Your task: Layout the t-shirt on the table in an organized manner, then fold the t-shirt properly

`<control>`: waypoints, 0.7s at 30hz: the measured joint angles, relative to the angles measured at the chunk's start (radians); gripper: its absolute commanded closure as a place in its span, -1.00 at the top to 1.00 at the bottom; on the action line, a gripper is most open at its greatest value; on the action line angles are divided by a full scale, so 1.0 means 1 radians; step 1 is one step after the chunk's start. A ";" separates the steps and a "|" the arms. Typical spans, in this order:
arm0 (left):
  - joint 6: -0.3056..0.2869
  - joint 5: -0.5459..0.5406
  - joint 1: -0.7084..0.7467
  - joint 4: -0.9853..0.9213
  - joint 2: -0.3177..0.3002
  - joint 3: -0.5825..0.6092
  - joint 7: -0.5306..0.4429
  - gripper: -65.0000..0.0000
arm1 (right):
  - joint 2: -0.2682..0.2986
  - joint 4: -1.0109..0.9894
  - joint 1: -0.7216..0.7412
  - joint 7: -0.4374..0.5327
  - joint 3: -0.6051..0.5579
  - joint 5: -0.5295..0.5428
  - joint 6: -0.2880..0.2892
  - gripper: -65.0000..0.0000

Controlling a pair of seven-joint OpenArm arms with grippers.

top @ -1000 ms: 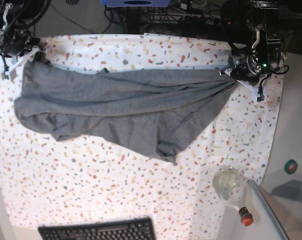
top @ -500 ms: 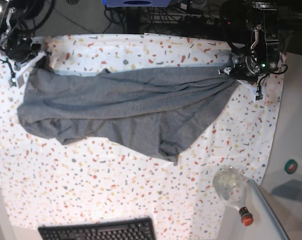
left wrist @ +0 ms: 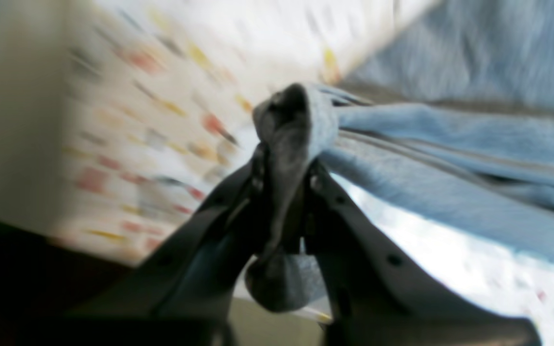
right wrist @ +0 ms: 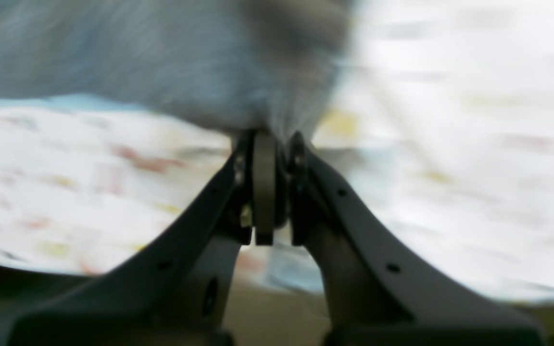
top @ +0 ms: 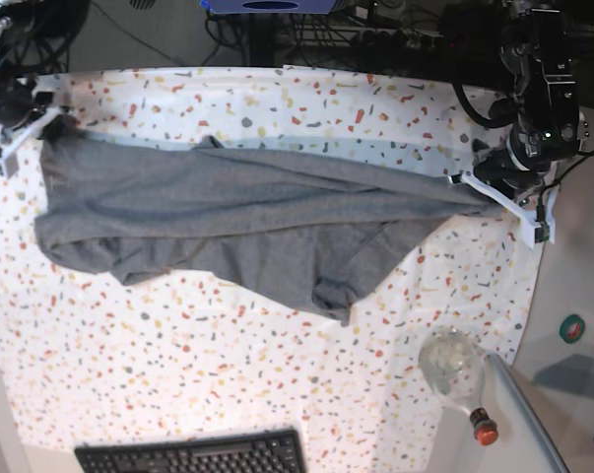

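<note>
Speckled table (top: 228, 384) blurred in wrist views; left jaws, right jaws both clamped on t-shirt (top: 237, 212) corners.

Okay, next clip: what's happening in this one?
A two-armed robot is stretching a grey t-shirt across the speckled table. The left gripper is shut on a bunched corner of the shirt at the table's far edge, and the right gripper is shut on the fabric at the opposite end. The shirt hangs taut between them along its upper edge, while the lower part lies wrinkled and partly doubled over. It is not yet laid flat, and no fold has been made.
</note>
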 measured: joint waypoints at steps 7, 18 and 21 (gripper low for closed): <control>-0.094 -0.005 -0.004 0.019 0.039 0.001 0.002 -1.00 | 0.001 0.234 -0.059 -0.063 0.078 -0.001 0.009 -1.00; -0.094 0.010 -0.374 -0.068 0.184 0.158 -0.007 -1.00 | 0.086 0.310 0.331 -0.348 0.019 -0.007 0.008 -1.00; -0.099 0.017 -0.509 -0.231 0.259 0.172 -0.011 -1.00 | 0.124 0.175 0.486 -0.357 -0.049 0.005 -0.097 -1.00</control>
